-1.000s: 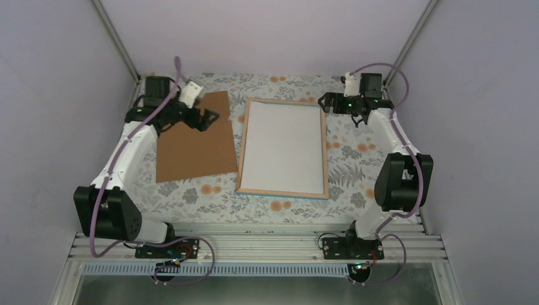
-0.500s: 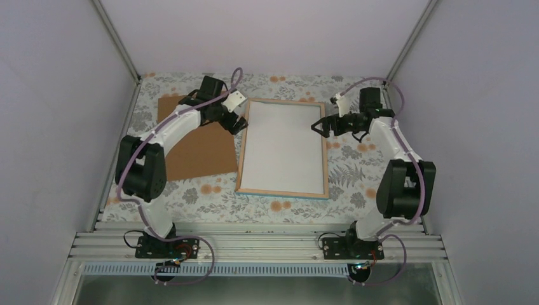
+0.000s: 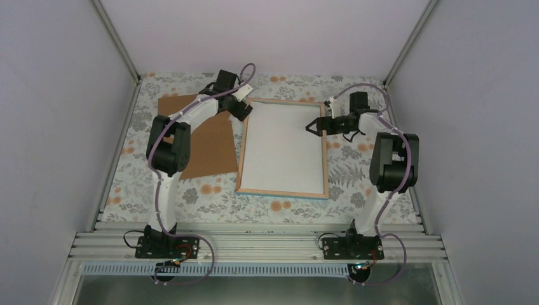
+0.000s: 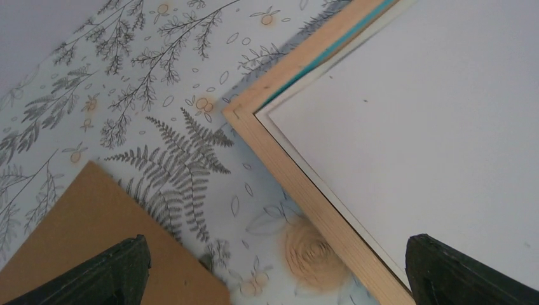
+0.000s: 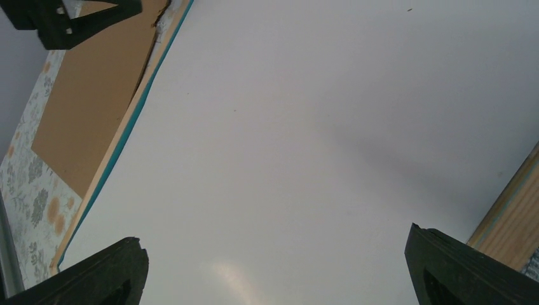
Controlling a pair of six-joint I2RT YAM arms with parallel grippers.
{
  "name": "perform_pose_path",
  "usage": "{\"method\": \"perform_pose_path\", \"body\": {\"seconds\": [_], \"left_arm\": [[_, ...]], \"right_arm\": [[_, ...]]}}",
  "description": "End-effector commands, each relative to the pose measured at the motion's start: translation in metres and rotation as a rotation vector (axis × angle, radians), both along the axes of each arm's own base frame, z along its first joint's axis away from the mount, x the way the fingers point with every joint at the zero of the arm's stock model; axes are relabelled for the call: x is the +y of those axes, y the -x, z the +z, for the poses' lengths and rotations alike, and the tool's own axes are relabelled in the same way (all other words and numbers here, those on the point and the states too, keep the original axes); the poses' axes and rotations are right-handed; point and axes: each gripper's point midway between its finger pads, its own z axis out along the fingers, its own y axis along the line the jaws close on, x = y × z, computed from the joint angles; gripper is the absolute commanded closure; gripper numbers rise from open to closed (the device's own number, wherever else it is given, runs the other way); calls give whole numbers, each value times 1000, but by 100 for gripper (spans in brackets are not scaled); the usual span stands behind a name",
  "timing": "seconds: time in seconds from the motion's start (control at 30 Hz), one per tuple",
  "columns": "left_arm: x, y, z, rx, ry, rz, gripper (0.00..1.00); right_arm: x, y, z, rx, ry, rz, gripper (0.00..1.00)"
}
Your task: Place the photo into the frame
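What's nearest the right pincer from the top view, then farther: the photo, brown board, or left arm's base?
1. photo, just under the right pincer.
2. brown board, off to the left.
3. left arm's base, near-left corner.

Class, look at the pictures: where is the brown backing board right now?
In the top view, the brown backing board lies flat on the left side, just beside the frame's left edge, with the left arm above it.

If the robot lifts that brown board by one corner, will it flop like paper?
Probably not much: the brown board lies dead flat with crisp straight edges, so it looks stiff. It looks very thin, so likely light for its size. Flat on the tablecloth, its edge may be hard to get under; it might slide first.
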Motion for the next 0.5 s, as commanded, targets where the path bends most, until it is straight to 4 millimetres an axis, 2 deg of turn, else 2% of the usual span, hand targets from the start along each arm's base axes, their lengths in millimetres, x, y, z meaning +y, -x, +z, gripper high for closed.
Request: {"method": "perform_pose_path", "body": {"seconds": [0.0,0.13,0.3,0.47], "left_arm": [[-9,-29,0,-38,15,35,0],[-14,-41,-22,-19,-18,41,0],[-13,-44,-44,3,-50,47,0],[-10,-46,-52,11,-76,64,0]], "right_arm": [[2,-17,1,-34,-38,-4,0],[1,-16,-17,-3,-32,-9,0],[-3,-16,-38,32,-2,-29,0],[-11,-20,-42,30,48,-60,0]]}}
